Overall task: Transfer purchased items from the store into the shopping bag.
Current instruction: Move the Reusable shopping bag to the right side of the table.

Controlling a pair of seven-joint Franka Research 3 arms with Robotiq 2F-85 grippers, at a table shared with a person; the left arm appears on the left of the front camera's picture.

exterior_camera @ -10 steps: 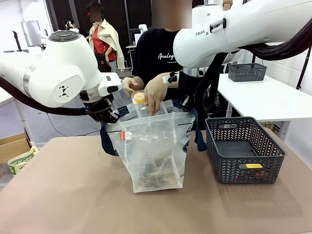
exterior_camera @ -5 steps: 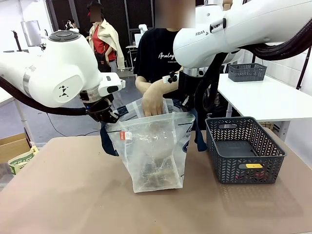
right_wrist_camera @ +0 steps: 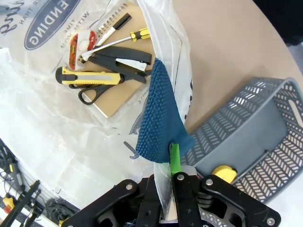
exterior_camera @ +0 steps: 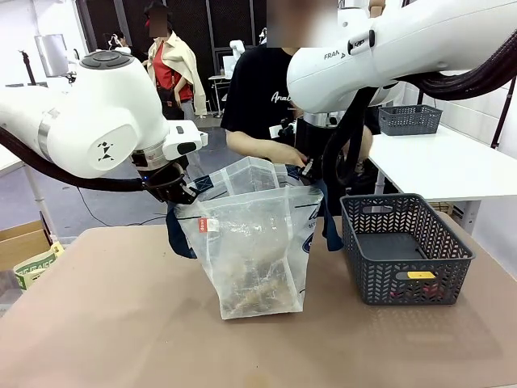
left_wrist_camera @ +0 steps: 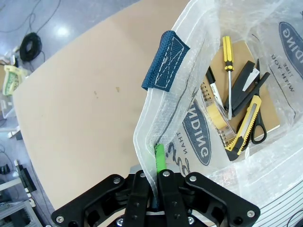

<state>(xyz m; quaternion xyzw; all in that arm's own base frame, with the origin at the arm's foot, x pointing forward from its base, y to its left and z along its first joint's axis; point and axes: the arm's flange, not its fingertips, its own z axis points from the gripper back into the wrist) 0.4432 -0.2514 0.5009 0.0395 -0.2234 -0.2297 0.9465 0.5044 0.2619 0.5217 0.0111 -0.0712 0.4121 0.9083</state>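
The shopping bag (exterior_camera: 250,242), clear plastic with navy handles and a red tag (exterior_camera: 208,225), stands open at the table's middle. My left gripper (exterior_camera: 182,194) is shut on its left rim, and the same pinch appears in the left wrist view (left_wrist_camera: 157,161) below a navy handle end (left_wrist_camera: 165,61). The right gripper (right_wrist_camera: 171,163) is shut on the opposite rim and its navy handle (right_wrist_camera: 163,118). Purchased items lie in the bag: a brown notebook (right_wrist_camera: 118,97), a yellow utility knife (right_wrist_camera: 90,75), scissors (left_wrist_camera: 258,127), a yellow-handled screwdriver (left_wrist_camera: 227,56) and a tape roll (right_wrist_camera: 78,45). The person's hand (exterior_camera: 284,153) is behind the bag's mouth.
A dark grey mesh basket (exterior_camera: 404,242) stands right of the bag with a small yellow item (exterior_camera: 420,275) inside; it also shows in the right wrist view (right_wrist_camera: 246,127). Bare brown table (exterior_camera: 121,323) lies in front and to the left. A white table (exterior_camera: 436,162) stands at the right.
The person's hand carried a yellow tape roll down into the bag, then drew back out without it. Both grippers kept their hold on the rim.
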